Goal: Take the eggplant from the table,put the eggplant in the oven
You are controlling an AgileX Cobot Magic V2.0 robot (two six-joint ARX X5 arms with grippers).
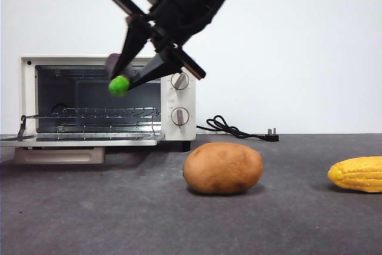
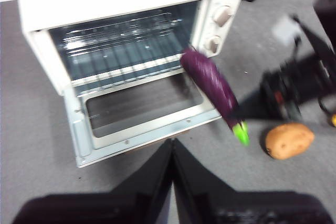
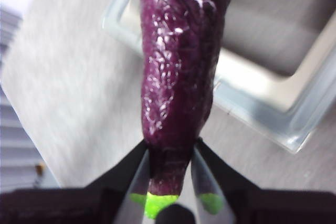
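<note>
The dark purple eggplant [image 3: 181,66] with its green stem cap [image 1: 119,85] hangs in the air in front of the oven [image 1: 179,97]. My right gripper [image 3: 170,174] is shut on its stem end and reaches down from above [image 1: 124,82]. The oven door [image 2: 142,109] lies folded down, and the wire rack [image 1: 95,113] shows inside. In the left wrist view the eggplant [image 2: 212,85] hovers over the door's corner nearest the knobs [image 2: 222,15]. My left gripper [image 2: 172,153] is shut on nothing and stays back, high above the table [image 1: 119,213] in front of the oven.
A brown potato [image 1: 222,168] lies on the table to the right of the oven. A yellow corn cob [image 1: 358,174] rests at the right edge. A black power cord with its plug [image 1: 239,129] trails behind the potato by the wall.
</note>
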